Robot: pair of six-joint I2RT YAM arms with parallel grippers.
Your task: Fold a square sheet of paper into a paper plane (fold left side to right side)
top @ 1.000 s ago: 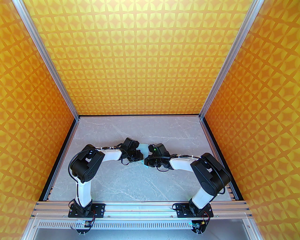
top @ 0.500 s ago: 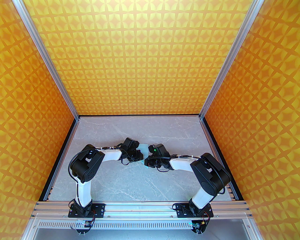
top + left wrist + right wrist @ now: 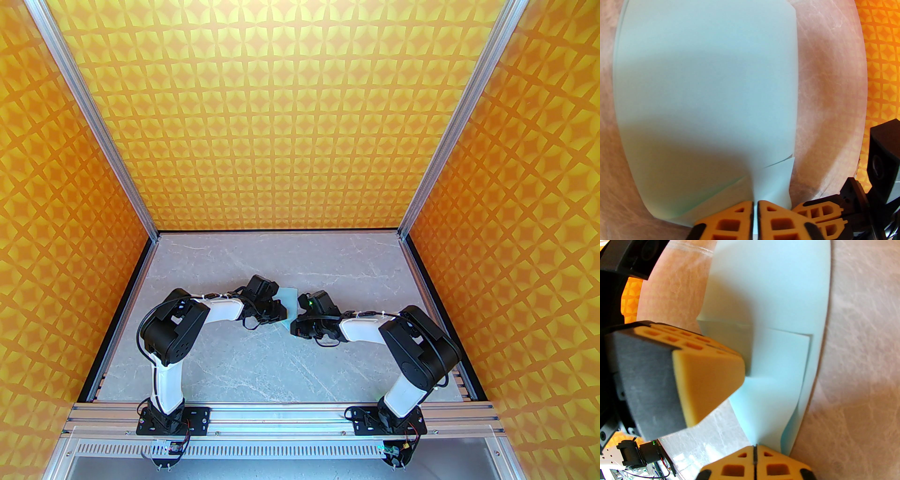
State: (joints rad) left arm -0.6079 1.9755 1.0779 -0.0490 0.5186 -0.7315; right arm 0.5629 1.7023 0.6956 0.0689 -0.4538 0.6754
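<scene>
Top external: grey marble bench [image 3: 243, 370]. The pale-blue square sheet of paper [image 3: 289, 296] sits mid-bench between both wrists, long axis near-to-far, near end tapering to a point by the right gripper, mostly hidden under them. Left wrist: sheet doubled over, edges layered, one corner lifted. Left tool [image 3: 755, 211] and right tool [image 3: 754, 452] each clenched on the sheet's edge.

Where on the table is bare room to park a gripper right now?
Two free patches: the bare table between the arm bases and the sheet of paper, and the strip from the sheet to the back wall. Crowded at centre, where the left gripper and right gripper both pinch the sheet.
</scene>
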